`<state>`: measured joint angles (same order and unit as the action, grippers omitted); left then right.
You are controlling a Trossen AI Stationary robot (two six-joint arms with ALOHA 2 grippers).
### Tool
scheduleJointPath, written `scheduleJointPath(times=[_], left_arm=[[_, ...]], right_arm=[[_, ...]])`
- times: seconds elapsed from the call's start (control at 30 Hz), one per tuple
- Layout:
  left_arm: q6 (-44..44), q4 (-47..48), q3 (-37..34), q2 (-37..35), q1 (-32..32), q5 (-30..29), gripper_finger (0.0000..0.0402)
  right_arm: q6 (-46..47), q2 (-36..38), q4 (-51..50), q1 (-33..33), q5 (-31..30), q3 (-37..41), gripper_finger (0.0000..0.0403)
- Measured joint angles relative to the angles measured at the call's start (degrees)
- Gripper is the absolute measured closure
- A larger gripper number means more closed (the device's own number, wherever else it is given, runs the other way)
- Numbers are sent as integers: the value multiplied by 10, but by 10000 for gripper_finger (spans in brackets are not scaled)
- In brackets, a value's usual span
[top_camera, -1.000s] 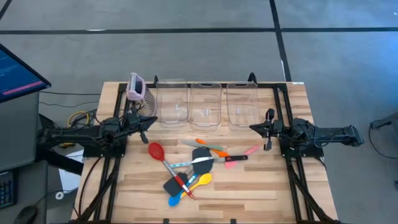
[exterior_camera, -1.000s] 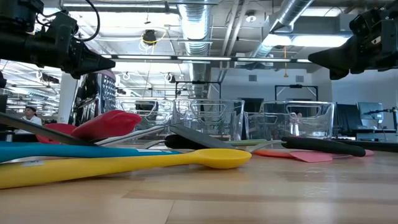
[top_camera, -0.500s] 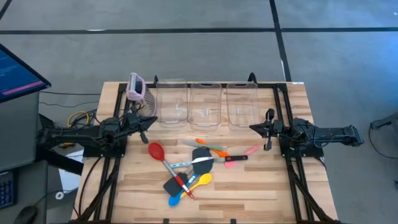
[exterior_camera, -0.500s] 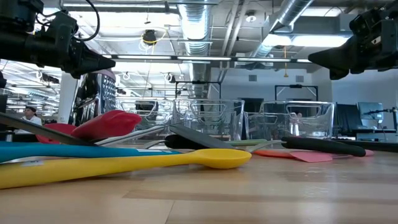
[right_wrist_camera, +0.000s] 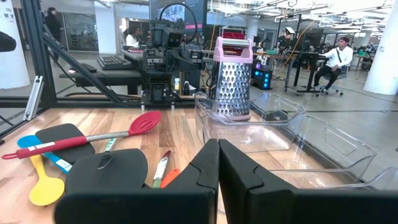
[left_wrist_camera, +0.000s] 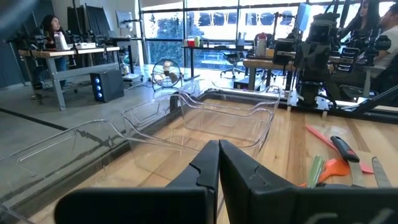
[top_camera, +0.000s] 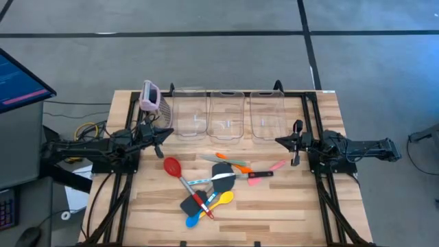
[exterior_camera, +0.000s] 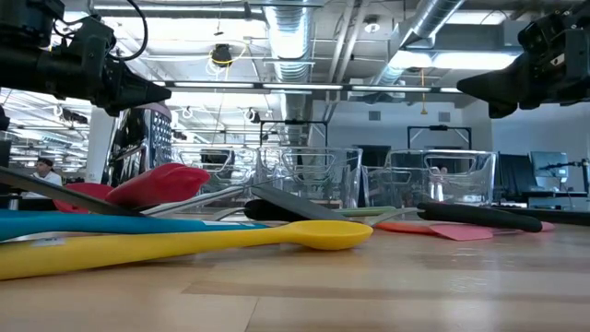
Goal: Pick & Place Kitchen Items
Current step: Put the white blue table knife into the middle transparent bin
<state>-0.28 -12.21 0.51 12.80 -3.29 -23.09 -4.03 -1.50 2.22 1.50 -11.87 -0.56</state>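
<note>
Glossy plastic yellow spoon [exterior_camera: 313, 233] on wood-plank table [top_camera: 295, 206]; clear plastic bins [top_camera: 227, 115]; perforated metal grater [right_wrist_camera: 232, 88].

wooden table [top_camera: 288, 206] – three clear bins [top_camera: 230, 115], grater [top_camera: 150, 96], scattered utensils [top_camera: 212, 182]

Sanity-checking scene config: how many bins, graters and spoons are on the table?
Bins: 3
Grater: 1
Spoons: 3 (red, blue, yellow)
Total: 7
</note>
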Motion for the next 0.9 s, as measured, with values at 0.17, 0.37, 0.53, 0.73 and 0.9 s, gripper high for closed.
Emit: scheduleJointPath(times=[0.17,0.37,0.53,0.73,0.9], left_arm=[[0,-3,0,0,0,0,399],[0,-3,0,0,0,0,399],[0,-3,0,0,0,0,399],[0,-11,0,0,0,22,399],[0,-24,0,0,0,53,399]], right_arm=[[0,0,0,0,0,0,403],[0,0,0,0,0,0,403],[4,0,0,0,0,0,403],[15,0,4,0,0,0,403],[16,0,12,0,-1,-2,403]])
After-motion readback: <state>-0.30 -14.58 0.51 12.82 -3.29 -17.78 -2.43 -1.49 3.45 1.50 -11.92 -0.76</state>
